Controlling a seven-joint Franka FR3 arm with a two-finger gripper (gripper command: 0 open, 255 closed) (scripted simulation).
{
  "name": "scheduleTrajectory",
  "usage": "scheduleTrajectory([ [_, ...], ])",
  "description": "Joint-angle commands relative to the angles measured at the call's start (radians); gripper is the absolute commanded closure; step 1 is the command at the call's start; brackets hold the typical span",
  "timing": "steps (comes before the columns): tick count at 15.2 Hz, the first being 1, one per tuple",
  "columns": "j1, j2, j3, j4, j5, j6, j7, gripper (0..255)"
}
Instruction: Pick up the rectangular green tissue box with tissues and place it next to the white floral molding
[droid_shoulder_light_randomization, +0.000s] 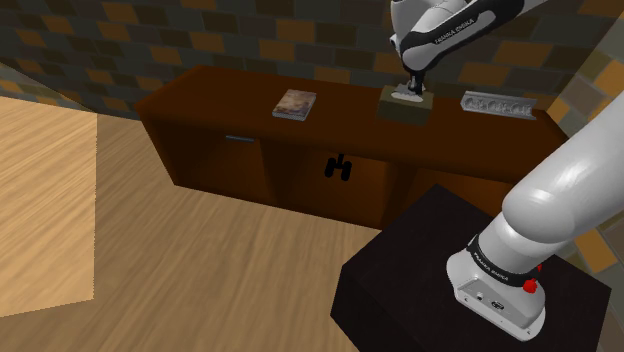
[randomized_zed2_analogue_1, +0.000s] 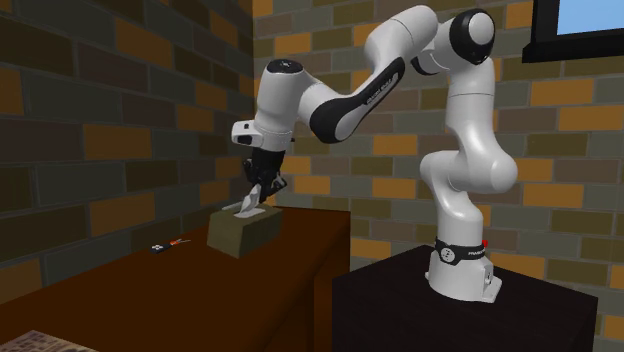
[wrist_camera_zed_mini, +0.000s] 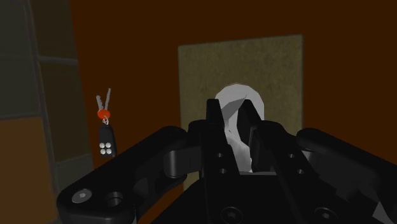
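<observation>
An olive-green tissue box (droid_shoulder_light_randomization: 405, 106) (randomized_zed2_analogue_1: 243, 232) rests on the dark wooden sideboard (droid_shoulder_light_randomization: 215, 92), with a white tissue (wrist_camera_zed_mini: 236, 100) sticking up from its top. My gripper (droid_shoulder_light_randomization: 411, 90) (randomized_zed2_analogue_1: 252, 200) (wrist_camera_zed_mini: 234, 124) comes straight down over the box. Its two black fingers clasp the tissue between them, just above the box top (wrist_camera_zed_mini: 242, 67). The box still rests on the wood in the second exterior view. The pale floral molding (droid_shoulder_light_randomization: 497, 103) lies on the same surface, a short way off at the shoulder view's right of the box.
A set of keys with a black fob (wrist_camera_zed_mini: 105, 130) (randomized_zed2_analogue_1: 163, 246) lies near the wall beside the box. A flat printed book (droid_shoulder_light_randomization: 294, 104) lies further along the sideboard. Brick walls stand behind it. My black stand (droid_shoulder_light_randomization: 440, 270) sits in front.
</observation>
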Motion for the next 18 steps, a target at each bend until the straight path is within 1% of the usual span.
scheduleTrajectory([
  [1, 0.003, -0.016, 0.002, 0.01, 0.01, -0.023, -0.016, 255],
  [18, 0.017, -0.095, 0.016, 0.144, 0.075, -0.207, -0.142, 255],
])
